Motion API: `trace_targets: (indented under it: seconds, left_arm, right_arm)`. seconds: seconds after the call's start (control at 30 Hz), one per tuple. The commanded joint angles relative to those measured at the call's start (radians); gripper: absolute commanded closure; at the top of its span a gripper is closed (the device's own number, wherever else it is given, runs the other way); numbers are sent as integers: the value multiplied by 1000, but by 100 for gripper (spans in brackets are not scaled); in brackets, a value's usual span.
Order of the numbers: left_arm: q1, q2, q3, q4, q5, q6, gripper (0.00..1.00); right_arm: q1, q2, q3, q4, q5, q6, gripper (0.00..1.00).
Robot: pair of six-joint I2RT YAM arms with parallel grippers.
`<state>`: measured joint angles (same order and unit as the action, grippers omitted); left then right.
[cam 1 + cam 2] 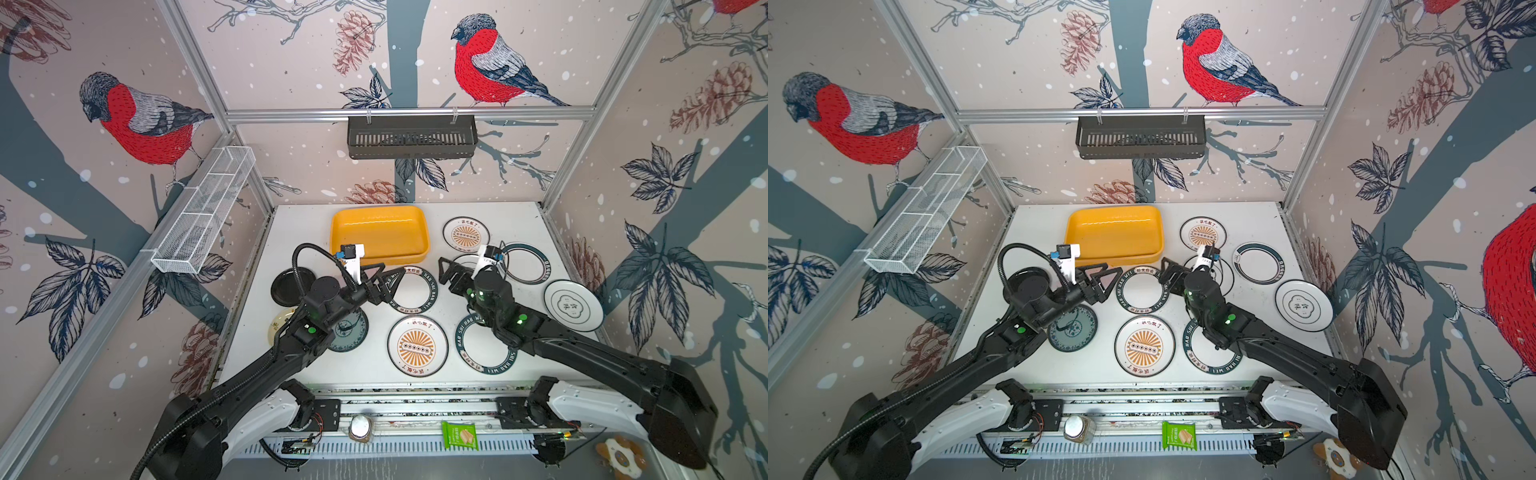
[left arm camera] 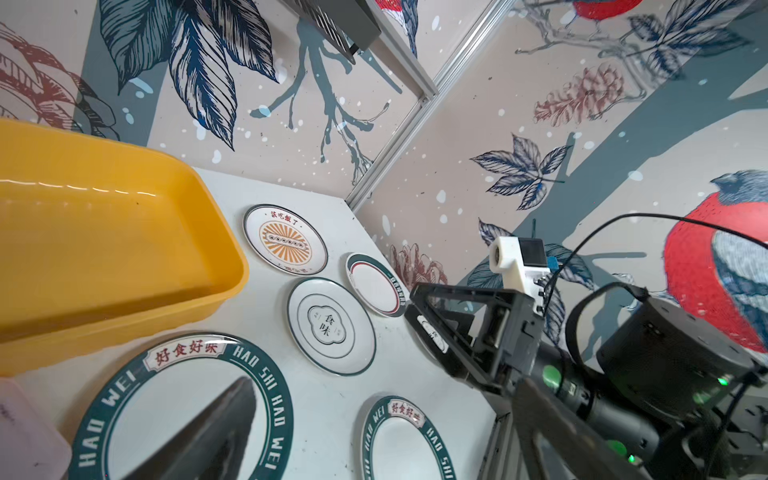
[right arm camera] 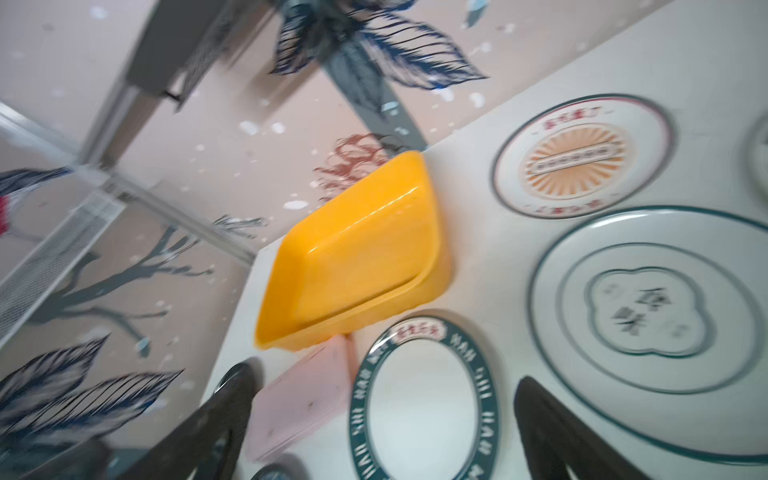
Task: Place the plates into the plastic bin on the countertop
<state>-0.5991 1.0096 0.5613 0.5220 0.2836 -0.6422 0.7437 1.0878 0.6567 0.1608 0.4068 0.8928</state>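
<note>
- While both arms reach in over the countertop (image 1: pixel 299 232), the plastic bin (image 1: pixel 386 232) sits flat at its far edge, left of centre. The plates (image 1: pixel 1144 347) all lie outside it on the white surface.
- Left gripper (image 1: pixel 392 270): the jaws are spread wide with nothing between them, over the left rim of the lettered plate (image 1: pixel 411 291) just in front of the bin. In the left wrist view one finger (image 2: pixel 224 428) shows against that plate's white centre.
- Right gripper (image 1: pixel 442 270): the jaws are likewise wide apart and empty, pointing left toward the same lettered plate. A cloud plate (image 2: pixel 328 326) lies beneath its wrist in both top views. The right wrist view is blurred.
- Black plate (image 1: pixel 291 286), cream plate (image 1: pixel 282 324) and teal plate (image 1: pixel 351 330) lie beside and partly under the left arm.
- A second lettered plate (image 1: pixel 484 353) lies partly under the right arm, next to the near sunburst plate (image 1: pixel 417 345).
- A pink box (image 3: pixel 307 399) lies just beside the bin's near side, next to the lettered plate.
</note>
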Motion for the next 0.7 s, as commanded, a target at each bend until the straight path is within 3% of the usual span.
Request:
trace_targets:
  seconds: [0.0, 0.13, 0.27, 0.43, 0.67]
  left_arm:
    - [1, 99, 92, -121, 55, 141, 4]
    - [-11, 251, 180, -163, 158, 195, 4]
    - [-40, 377, 250, -135, 239, 183, 4]
    - [-115, 473, 291, -124, 253, 185, 4]
    - [-143, 523, 315, -138, 267, 201, 4]
  right_arm:
    - [-121, -33, -5, -186, -81, 69, 0]
    - [-267, -110, -75, -234, -150, 36, 0]
    - [-458, -180, -206, -178, -346, 25, 0]
    - [-662, -234, -359, -45, -596, 7, 1]
    - [-759, -132, -390, 115, -767, -34, 8]
